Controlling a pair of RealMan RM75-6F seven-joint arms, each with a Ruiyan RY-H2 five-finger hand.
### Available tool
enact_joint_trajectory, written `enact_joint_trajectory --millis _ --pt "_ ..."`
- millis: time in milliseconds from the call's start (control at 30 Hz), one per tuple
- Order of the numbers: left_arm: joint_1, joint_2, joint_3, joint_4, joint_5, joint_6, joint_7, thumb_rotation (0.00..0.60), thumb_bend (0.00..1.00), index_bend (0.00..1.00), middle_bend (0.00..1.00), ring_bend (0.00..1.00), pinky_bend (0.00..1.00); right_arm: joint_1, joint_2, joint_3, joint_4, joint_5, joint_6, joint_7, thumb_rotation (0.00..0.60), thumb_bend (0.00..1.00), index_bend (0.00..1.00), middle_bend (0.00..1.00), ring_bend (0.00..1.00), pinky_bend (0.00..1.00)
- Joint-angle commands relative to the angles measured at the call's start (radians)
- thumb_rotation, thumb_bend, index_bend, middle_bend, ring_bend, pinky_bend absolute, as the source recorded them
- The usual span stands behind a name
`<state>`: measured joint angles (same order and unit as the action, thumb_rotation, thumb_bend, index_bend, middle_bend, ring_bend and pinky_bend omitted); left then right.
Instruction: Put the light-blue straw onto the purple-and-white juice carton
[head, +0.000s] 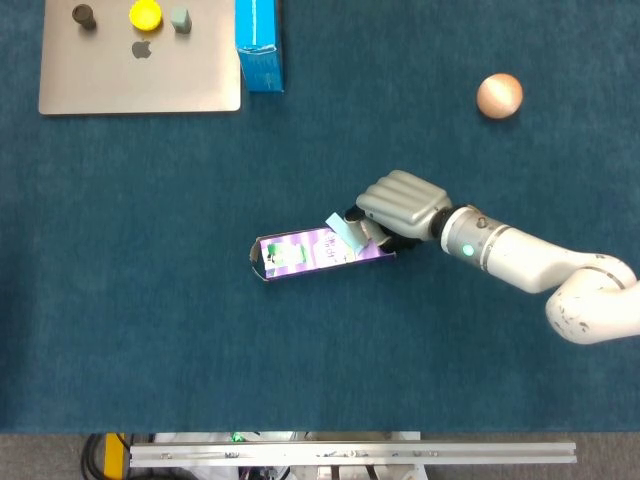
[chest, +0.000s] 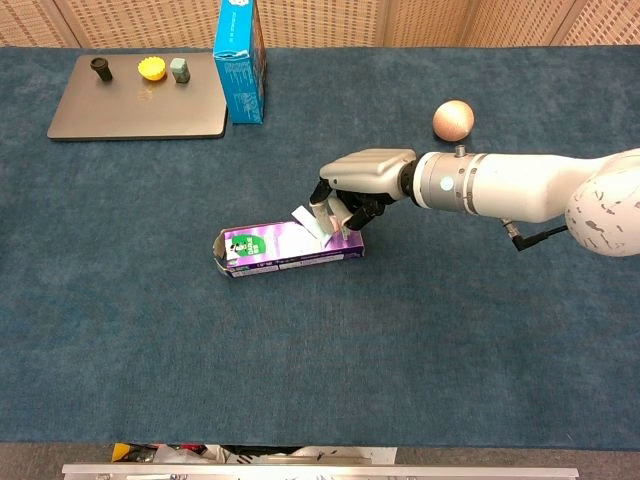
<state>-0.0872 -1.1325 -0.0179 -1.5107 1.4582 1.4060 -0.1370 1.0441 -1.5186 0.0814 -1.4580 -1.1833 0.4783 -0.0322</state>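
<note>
The purple-and-white juice carton (head: 320, 253) (chest: 288, 249) lies on its side on the blue cloth, near the middle. The light-blue straw (head: 343, 231) (chest: 307, 220) rests slanted across the carton's right part. My right hand (head: 398, 205) (chest: 350, 190) hangs over the carton's right end, palm down and fingers curled. Its fingertips (chest: 324, 208) reach the straw's right portion and touch it. Whether they pinch the straw is hidden under the hand. My left hand appears in neither view.
A closed laptop (head: 140, 80) (chest: 135, 110) at the back left carries a yellow cap (head: 145, 14), a dark knob and a small grey block. An upright blue box (head: 258, 45) (chest: 240, 62) stands beside it. A peach ball (head: 499, 96) (chest: 453, 119) sits at the back right.
</note>
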Motion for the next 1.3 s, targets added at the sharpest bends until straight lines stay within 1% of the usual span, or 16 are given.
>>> enact_joint_trajectory --millis 33,633,933,1067,1300 --pt "0.000 -0.001 0.000 0.001 0.000 -0.001 -0.001 0.600 0.22 0.15 0.20 0.23 0.26 0.002 -0.001 -0.007 -0.001 0.000 0.001 -0.010 0.577 1.00 0.54 1.00 1.00 1.00" --pt "0.003 -0.006 0.001 0.011 0.001 0.001 -0.008 0.600 0.22 0.15 0.20 0.23 0.26 0.004 0.009 -0.032 -0.026 0.004 0.021 -0.059 0.578 1.00 0.54 1.00 1.00 1.00" --pt "0.002 -0.007 0.000 0.011 0.002 0.002 -0.007 0.600 0.22 0.15 0.20 0.23 0.26 -0.002 0.030 -0.018 -0.059 -0.007 0.043 -0.048 0.576 1.00 0.54 1.00 1.00 1.00" --pt "0.003 -0.006 0.000 0.010 0.001 0.001 -0.006 0.600 0.22 0.15 0.20 0.23 0.26 0.005 0.016 -0.005 -0.045 -0.005 0.042 -0.040 0.578 1.00 0.54 1.00 1.00 1.00" --pt "0.007 -0.004 0.001 0.010 0.000 0.005 -0.009 0.600 0.22 0.15 0.20 0.23 0.26 0.025 -0.010 -0.011 -0.019 0.011 0.027 -0.072 0.577 1.00 0.54 1.00 1.00 1.00"
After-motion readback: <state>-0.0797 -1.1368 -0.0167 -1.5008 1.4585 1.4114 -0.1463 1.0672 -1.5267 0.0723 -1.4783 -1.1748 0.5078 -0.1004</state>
